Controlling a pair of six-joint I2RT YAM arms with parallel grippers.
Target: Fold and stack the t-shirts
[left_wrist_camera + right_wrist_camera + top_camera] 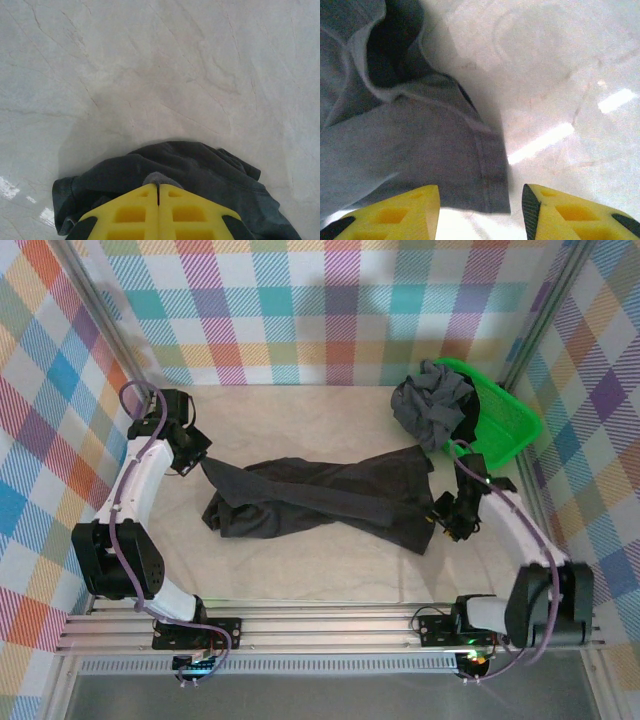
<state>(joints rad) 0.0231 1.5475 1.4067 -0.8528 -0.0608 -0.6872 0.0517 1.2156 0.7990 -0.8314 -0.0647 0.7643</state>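
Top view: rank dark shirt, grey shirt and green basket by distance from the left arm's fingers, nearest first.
1. Dark shirt, mid-table, its corner pinched in the left fingers.
2. Grey shirt, far right, heaped at the basket's left end.
3. Green basket, far right corner.

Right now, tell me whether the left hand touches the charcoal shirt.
Touching: the left wrist view shows the left hand shut on the charcoal shirt, cloth bunched between the fingers.

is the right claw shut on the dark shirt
No, the right claw stands open, its yellow fingers apart at the dark shirt hem.
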